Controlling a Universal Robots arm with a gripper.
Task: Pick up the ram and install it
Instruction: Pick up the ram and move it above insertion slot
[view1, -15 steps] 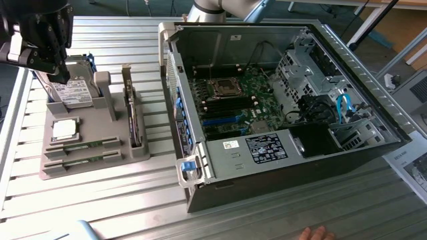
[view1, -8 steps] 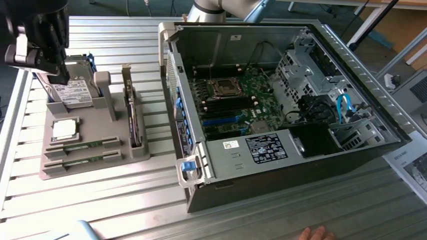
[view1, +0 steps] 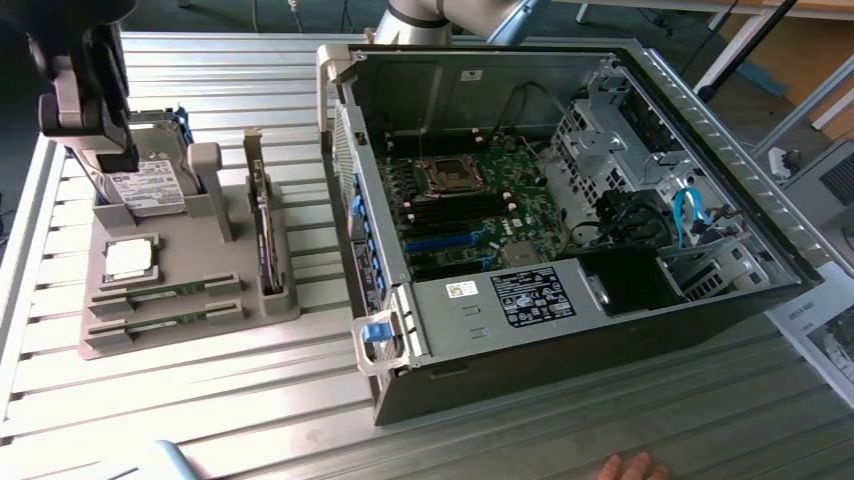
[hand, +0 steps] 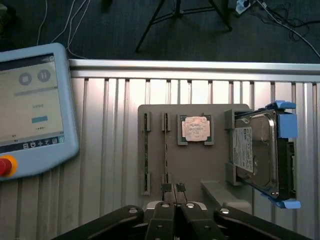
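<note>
Hanging over a gray holder (hand: 195, 165) near the edge of the table (view1: 200, 400), beside a hard drive (hand: 257, 155), processor (hand: 196, 129) and open computer case (view1: 561, 365), the tool (hand: 173, 189), closed tight and empty, sits near one end of the slotted ram (hand: 165, 145).

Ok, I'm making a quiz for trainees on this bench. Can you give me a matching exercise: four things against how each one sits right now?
Things:
1 ram sticks
2 processor chip
3 hard drive
4 computer case

States:
A side open, motherboard showing
B flat in a square recess of the grey holder
C on edge in narrow slots
D propped at a tilt in a blue carrier

Pairs: 1-C; 2-B; 3-D; 4-A
</note>
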